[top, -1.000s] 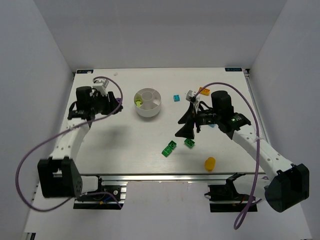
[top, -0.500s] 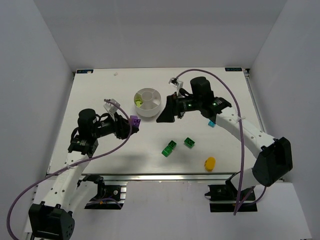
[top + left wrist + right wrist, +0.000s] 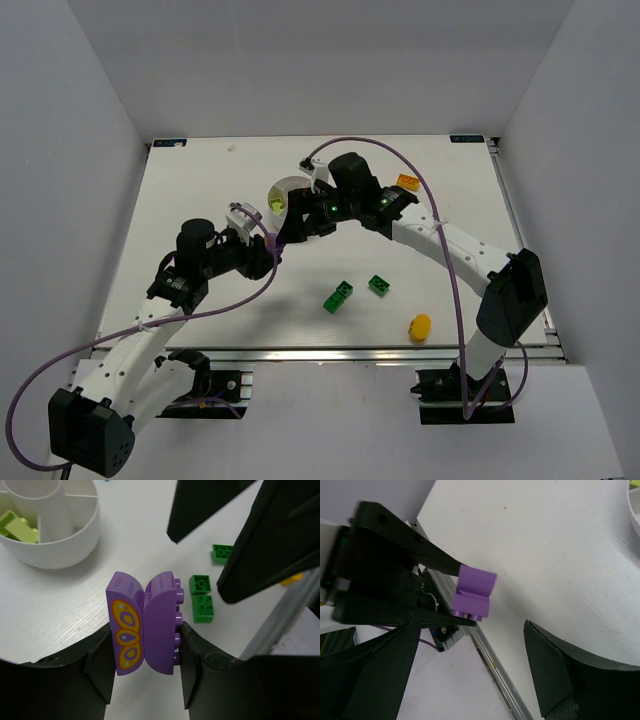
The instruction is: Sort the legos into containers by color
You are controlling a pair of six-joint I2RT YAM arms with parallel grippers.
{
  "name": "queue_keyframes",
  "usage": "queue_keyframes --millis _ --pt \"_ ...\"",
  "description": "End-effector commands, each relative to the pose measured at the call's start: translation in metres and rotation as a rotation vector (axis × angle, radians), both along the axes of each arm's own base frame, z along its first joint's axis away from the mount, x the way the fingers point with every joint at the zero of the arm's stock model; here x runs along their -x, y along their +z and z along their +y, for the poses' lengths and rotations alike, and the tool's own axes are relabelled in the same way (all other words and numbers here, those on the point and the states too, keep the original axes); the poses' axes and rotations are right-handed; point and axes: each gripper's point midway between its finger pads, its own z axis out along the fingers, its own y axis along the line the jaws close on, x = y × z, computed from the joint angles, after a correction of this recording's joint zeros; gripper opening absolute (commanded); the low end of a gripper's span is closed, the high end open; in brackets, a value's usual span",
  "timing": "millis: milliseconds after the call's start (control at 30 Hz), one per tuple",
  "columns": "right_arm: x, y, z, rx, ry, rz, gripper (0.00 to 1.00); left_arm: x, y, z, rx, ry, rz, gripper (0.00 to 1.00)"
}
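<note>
My left gripper [image 3: 145, 645] is shut on a purple lego [image 3: 145, 625] with a yellow butterfly print and holds it above the table, just near-left of the white divided dish [image 3: 65, 550]. It shows in the top view [image 3: 270, 250] too. A lime lego [image 3: 17, 527] lies in one wedge of the dish. My right gripper [image 3: 470, 675] is open and empty, its fingers [image 3: 270, 545] pointing at the purple lego [image 3: 474, 597] from close by. In the top view the right gripper [image 3: 285, 232] covers much of the dish [image 3: 280, 190]. Three green legos [image 3: 338, 297] [image 3: 380, 285] lie near the front.
An orange lego [image 3: 407, 182] lies at the back right, behind the right arm. A yellow rounded piece [image 3: 420, 326] lies near the front edge. The table's front rail [image 3: 495, 665] runs below the grippers.
My right arm has swung left across the dish toward the left gripper. My left arm has moved a little right with the purple lego held.
</note>
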Motion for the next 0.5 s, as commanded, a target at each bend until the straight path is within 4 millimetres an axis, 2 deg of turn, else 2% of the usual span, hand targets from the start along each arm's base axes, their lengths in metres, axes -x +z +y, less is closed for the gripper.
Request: queue_keyframes --millis 0,167,467 --pt "-0.005 0.001 0.002 0.034 -0.054 -0.002 0.89 -0.016 0.025 0.011 -0.048 0.075 -0.116 0.4" --pt "-0.005 -0.01 0.009 0.056 -0.05 0.015 0.85 -0.014 0.027 0.007 -0.039 0.065 -0.131 0.4" --pt "-0.004 -0.001 0.024 0.019 -0.015 0.026 0.83 -0.009 0.025 0.001 -0.036 0.042 -0.117 0.4"
